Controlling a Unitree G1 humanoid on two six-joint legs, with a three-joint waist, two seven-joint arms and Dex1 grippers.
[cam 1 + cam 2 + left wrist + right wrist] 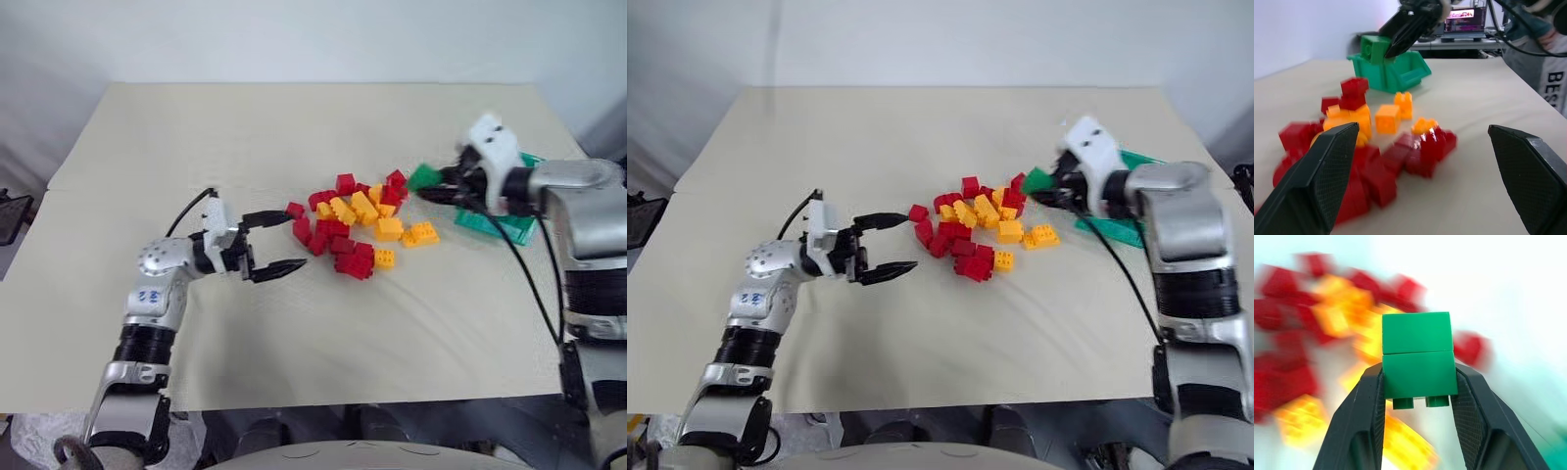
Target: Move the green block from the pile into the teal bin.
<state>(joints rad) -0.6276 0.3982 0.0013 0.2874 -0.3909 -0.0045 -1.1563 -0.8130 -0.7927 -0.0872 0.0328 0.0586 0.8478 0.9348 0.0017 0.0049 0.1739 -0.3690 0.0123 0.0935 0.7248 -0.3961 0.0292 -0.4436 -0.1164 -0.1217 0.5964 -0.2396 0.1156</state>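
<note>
Right wrist view is giving us the clearest look: the right end effector is clamping the green block between its two black fingers, one on each side, studs pointing back toward the wrist. One green block, and it is sitting up in the air, clear of the pile.

From the head cameras, the block is hovering at the pile's far right edge, just beside the teal bin, which is lying mostly hidden behind the right arm. Left wrist view is showing what the head views are hiding: the teal bin with its sloped open front facing the bricks, and the held block overlapping it only from this angle.

One bin, one pile of red and yellow-orange bricks, too jumbled for an exact count. The left end effector is hanging with fingers spread wide, gripping nothing, just left of the pile. The table is offering broad bare room behind and in front of the bricks, while the bin is sitting near the right edge.
</note>
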